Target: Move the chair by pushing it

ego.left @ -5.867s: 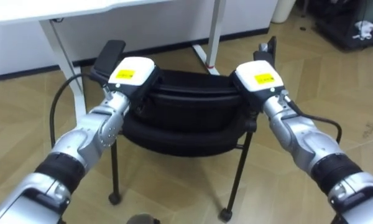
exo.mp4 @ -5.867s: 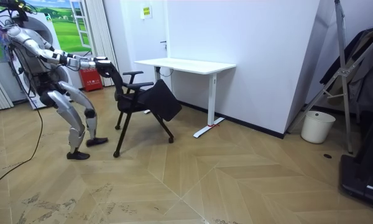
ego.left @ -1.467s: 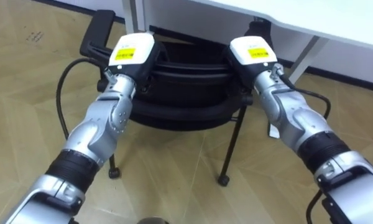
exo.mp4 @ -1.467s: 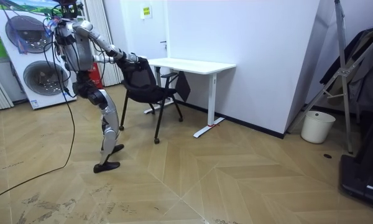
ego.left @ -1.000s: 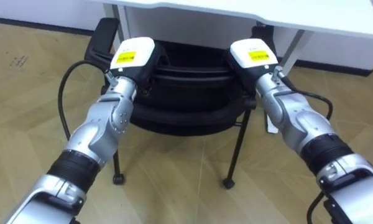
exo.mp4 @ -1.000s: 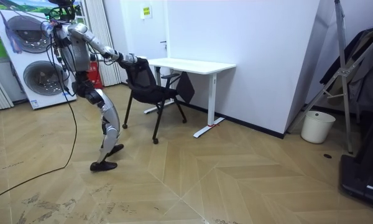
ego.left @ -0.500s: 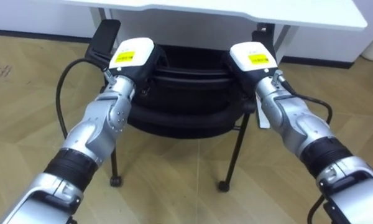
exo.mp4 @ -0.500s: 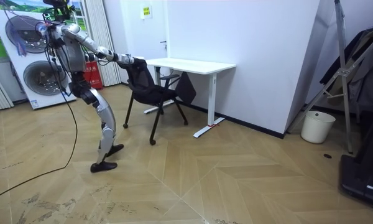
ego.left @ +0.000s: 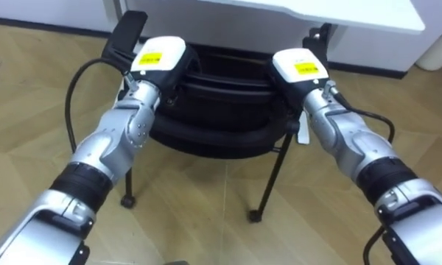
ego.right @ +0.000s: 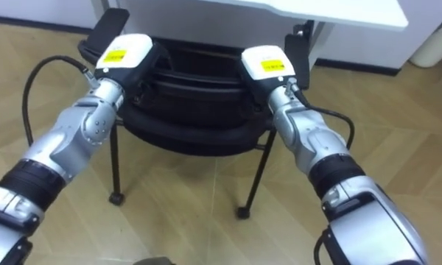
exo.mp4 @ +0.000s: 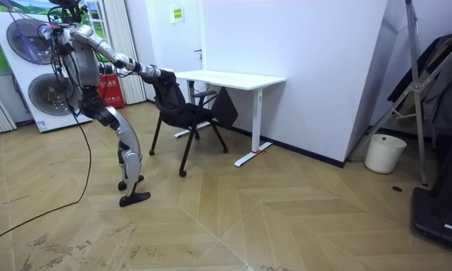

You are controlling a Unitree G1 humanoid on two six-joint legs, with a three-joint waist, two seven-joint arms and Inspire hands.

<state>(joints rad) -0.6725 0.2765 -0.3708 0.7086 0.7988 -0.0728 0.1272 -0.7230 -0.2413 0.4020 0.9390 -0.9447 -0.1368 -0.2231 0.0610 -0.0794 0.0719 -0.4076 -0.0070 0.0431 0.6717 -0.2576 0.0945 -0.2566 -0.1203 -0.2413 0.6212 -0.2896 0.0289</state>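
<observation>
A black chair with armrests stands right before me, its back towards me and its seat partly under the white desk. My left hand lies on the left end of the backrest's top and my right hand on the right end. Their fingers are hidden over the far side of the backrest. In the room view I stand at the room view's left with both arms stretched out to the chair, one foot behind the other, in front of the desk.
The desk's legs stand close around the chair. A white bin sits by the wall at the room view's right, next to a rack of dark things. Washing machines are behind me. Wooden floor lies open.
The chair has been turned and has rolled from the open floor up to the desk. I have walked after it, both hands staying on its backrest.
</observation>
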